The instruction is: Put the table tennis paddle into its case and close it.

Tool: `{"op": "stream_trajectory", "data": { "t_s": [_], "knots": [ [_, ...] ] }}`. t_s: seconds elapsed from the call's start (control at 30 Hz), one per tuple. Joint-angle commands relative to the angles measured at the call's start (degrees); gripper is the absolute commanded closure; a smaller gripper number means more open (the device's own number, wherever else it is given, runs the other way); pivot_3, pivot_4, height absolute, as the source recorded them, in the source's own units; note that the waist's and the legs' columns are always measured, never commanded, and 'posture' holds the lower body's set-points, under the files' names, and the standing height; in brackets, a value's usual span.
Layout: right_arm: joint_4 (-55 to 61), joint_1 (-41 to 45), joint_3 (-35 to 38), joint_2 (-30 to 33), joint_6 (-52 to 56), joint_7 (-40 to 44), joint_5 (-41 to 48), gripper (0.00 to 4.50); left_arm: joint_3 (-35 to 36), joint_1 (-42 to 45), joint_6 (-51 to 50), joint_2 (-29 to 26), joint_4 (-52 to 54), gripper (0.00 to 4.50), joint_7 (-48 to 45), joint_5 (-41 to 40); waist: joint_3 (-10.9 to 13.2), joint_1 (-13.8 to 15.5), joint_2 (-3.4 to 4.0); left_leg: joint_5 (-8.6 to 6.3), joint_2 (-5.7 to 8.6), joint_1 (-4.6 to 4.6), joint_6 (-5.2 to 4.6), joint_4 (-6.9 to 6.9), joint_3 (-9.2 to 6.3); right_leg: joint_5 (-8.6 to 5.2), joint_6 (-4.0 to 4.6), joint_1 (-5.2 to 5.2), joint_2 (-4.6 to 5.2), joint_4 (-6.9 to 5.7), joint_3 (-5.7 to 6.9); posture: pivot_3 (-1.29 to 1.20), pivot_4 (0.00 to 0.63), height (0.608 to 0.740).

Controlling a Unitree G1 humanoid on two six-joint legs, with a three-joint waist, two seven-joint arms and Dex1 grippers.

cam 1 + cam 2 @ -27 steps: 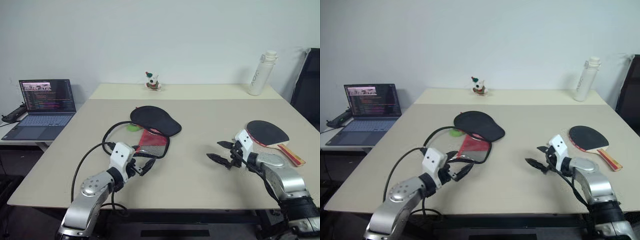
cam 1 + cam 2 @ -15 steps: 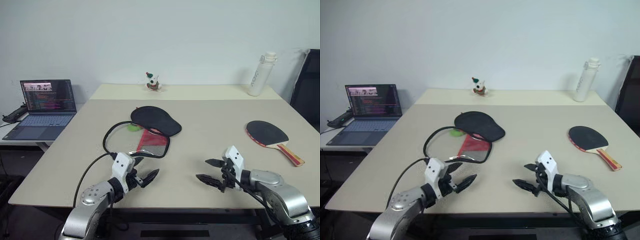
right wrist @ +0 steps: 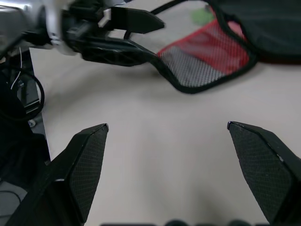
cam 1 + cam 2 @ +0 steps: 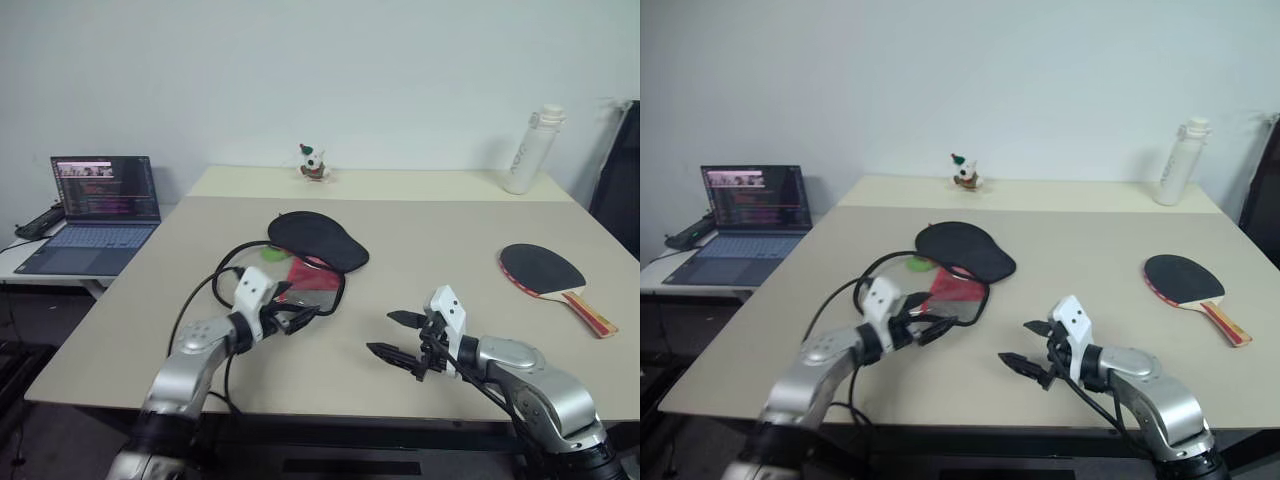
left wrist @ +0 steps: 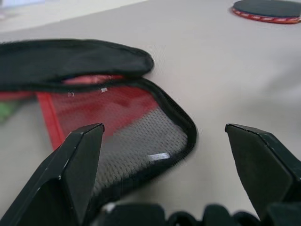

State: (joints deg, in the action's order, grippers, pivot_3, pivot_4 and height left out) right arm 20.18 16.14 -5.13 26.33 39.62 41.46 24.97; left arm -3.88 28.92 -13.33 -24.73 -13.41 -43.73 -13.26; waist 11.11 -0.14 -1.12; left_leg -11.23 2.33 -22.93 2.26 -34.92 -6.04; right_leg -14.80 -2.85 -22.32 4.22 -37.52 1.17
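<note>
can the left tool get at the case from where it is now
Probably yes: the left tool is open, empty and right at the near edge of the case, with only bare table between.

Black-faced paddle [image 4: 541,270] lies flat, well apart from the unzipped case [image 4: 312,250].

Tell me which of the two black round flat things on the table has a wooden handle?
The table tennis paddle on the robot's right; the case is soft fabric, with no handle.
</note>
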Motion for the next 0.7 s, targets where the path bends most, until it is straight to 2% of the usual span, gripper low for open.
{"op": "stream_trajectory", "data": {
  "t_s": [0.03,0.33,0.53,0.7],
  "knots": [
    [2.5,0.6,0.5,-0.4,-1.0,-0.4,1.0,0.03,-1.9,4.7,4.9,1.1,-7.4,0.0,-3.5,2.1,0.0,0.0,0.0,0.0,0.0,0.0,0.0,0.01,0.01,0.0,0.0,0.0,-0.01,0.02,-0.01,0.0,0.15,0.74],
    [4.0,4.4,1.4,0.7,0.5,1.7,4.8,0.03,-4.3,10.7,9.9,0.6,-22.0,0.0,-13.2,5.1,0.0,-0.6,0.01,-0.02,-0.01,-0.04,0.01,0.08,0.07,0.01,0.0,-0.02,-0.17,0.25,-0.04,0.0,0.15,0.74],
    [3.6,6.1,2.6,2.3,-0.5,1.4,4.6,0.03,-5.2,9.6,7.0,-0.3,-21.6,0.0,-21.1,4.2,0.0,-0.6,0.0,-0.02,-0.03,-0.05,0.0,0.07,0.04,0.02,-0.02,0.0,-0.15,0.26,-0.03,0.0,0.15,0.74],
    [3.1,7.0,3.5,3.3,-1.0,1.2,4.3,0.03,-5.6,9.5,6.5,-0.1,-22.7,0.0,-22.3,5.3,0.0,-0.6,0.0,-0.03,-0.04,-0.04,-0.01,0.07,0.04,0.03,-0.03,0.01,-0.14,0.28,-0.04,0.0,0.15,0.74]
  ]
}}
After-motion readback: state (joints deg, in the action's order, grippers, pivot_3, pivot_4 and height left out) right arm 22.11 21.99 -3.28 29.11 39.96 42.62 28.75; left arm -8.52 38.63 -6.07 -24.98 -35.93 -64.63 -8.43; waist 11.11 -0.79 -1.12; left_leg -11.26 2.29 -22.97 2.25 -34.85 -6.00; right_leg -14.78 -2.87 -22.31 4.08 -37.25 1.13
